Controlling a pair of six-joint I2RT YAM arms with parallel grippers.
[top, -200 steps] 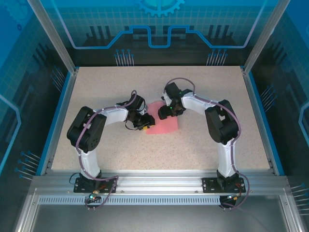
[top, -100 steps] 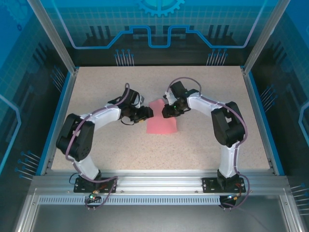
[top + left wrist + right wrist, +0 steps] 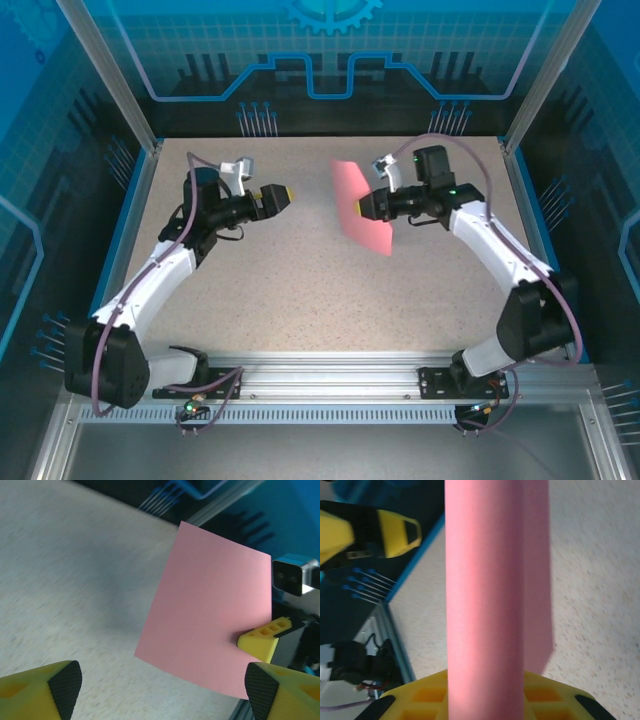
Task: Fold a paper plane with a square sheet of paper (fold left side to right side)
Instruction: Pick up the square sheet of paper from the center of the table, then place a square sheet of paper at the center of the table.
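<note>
Nothing readable: no text, labels, brands or numbers. The square sheet of paper (image 3: 210,625) is plain pink; blue back panel (image 3: 330,60) bears line graphics and a gear outline.

From above, the square sheet of paper (image 3: 352,200) hangs clear of the table (image 3: 300,290), tilted on edge, at about 1 o'clock from the table's middle. The right gripper (image 3: 366,207) is at the sheet's 3 o'clock edge, with one finger on either face of it. The left gripper (image 3: 285,194) is at the sheet's 9 o'clock, apart from it and facing it, roughly 11 o'clock from the table's middle. Along the table's 6 o'clock edge, the left arm's base (image 3: 190,372) stands toward 7 o'clock and the right arm's base (image 3: 468,378) toward 5 o'clock.
</note>
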